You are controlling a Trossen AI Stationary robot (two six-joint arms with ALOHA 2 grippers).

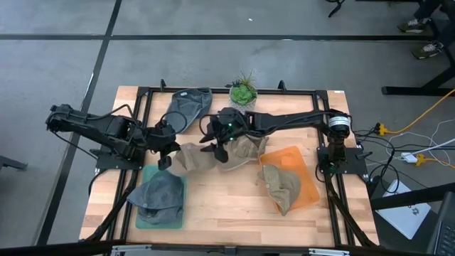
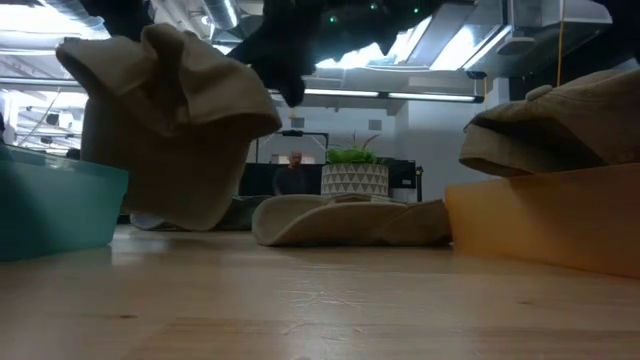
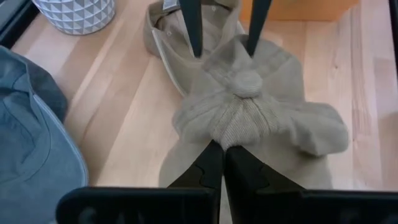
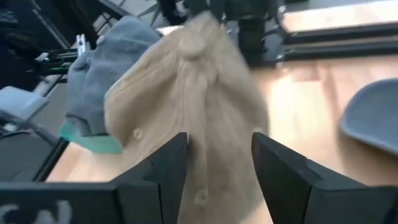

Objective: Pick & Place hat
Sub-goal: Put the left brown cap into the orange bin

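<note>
A tan hat (image 1: pixel 190 156) (image 2: pixel 170 110) (image 3: pixel 261 118) (image 4: pixel 186 93) is raised at the table's middle between both grippers. My left gripper (image 1: pixel 166 158) (image 3: pixel 222 155) is shut on it from the table's left. My right gripper (image 1: pixel 219 151) (image 4: pixel 219 140) (image 3: pixel 225 43) is open and reaches in from the right, a finger on either side of the hat's crown. A second tan hat (image 1: pixel 245 151) (image 2: pixel 340 220) lies flat on the wood to the right of it. A third tan hat (image 1: pixel 281 186) (image 2: pixel 560 125) rests on the orange tray (image 1: pixel 306 167). My left gripper pinches a bunched fold of the crown cloth (image 3: pixel 233 127) just below the top button (image 3: pixel 247 83), slanting down from the table's left. The hat is crumpled and held up off the wood, drooping below the fingers. My right gripper straddles the crown; I cannot tell if it touches.
A teal tray (image 1: pixel 146 217) (image 2: pixel 50 205) near the left front carries a grey hat (image 1: pixel 160 193) (image 3: pixel 31 137). Another grey hat (image 1: pixel 188 107) lies by the far edge, next to a potted plant (image 1: pixel 244 92) (image 2: pixel 357 175). Bare wood shows at the front middle.
</note>
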